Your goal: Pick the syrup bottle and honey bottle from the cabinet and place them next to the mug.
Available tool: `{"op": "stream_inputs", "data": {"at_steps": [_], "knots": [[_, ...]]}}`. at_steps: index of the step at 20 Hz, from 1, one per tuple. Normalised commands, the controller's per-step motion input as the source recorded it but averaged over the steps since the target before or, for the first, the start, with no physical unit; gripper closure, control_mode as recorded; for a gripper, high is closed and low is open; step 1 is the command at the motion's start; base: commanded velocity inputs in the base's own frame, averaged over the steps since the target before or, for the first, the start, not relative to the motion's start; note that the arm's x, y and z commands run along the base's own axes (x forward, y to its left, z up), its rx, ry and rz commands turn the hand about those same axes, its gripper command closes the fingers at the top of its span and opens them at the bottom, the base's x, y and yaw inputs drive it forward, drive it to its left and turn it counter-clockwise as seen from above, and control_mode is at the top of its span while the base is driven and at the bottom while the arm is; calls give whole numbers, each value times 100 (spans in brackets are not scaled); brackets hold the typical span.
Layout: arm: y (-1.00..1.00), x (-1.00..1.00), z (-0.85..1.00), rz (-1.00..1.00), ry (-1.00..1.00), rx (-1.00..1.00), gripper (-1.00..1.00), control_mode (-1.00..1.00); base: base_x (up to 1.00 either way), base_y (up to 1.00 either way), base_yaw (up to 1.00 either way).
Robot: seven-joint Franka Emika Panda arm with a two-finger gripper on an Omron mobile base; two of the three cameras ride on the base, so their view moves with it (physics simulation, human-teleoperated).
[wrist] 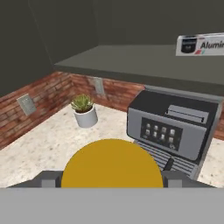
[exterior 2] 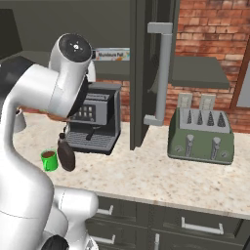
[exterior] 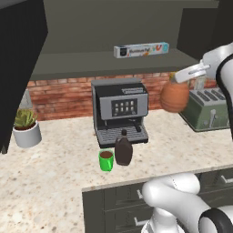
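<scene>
Left base view: brown-filled mug (exterior: 106, 160)

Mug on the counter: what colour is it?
Bright green mug, with dark brown liquid inside; clearest in the left base view.

The squat orange honey jar (exterior: 174, 96) at the right of the left base view hides the gripper's fingertips. In the hand view its round yellow lid (wrist: 112, 164) is cut off below, and the foil box (wrist: 202, 44) by the right edge.
</scene>
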Motion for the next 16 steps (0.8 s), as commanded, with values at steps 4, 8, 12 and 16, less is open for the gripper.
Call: {"op": "stream_inputs", "data": {"at_steps": [4, 8, 12, 16], "knots": [[0, 0, -48, 6, 16, -9, 100, -100, 0, 0, 0], [-4, 0, -48, 4, 0, -2, 100, -100, 0, 0, 0], [-9, 0, -67, 4, 0, 0, 100, -100, 0, 0, 0], [-5, 0, -75, 5, 0, 0, 100, -100, 0, 0, 0]]}}
